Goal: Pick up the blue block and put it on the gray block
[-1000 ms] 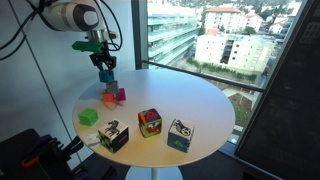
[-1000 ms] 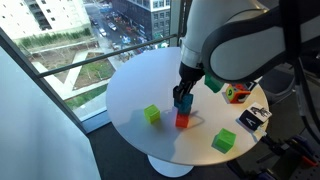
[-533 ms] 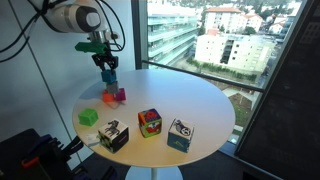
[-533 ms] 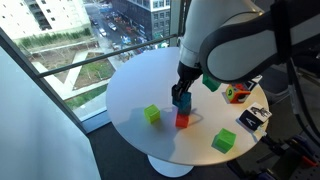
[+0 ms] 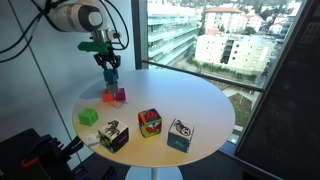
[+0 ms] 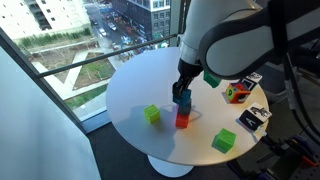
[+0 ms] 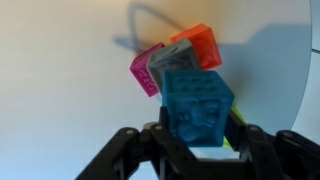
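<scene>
My gripper is shut on the blue block, a small teal cube, and holds it above a tight cluster of small blocks. In the wrist view the gray block lies just beyond the blue one, between a pink block and an orange block. In both exterior views the gripper hangs over the table with the blue block in its jaws. The gray block sits directly below it.
The round white table also holds a bright green cube and three picture-printed cubes near its front edge. A small green block sits apart from the pink one. A window runs behind the table.
The gripper has shifted slightly sideways with the blue block in it. The blocks on the table have not moved.
</scene>
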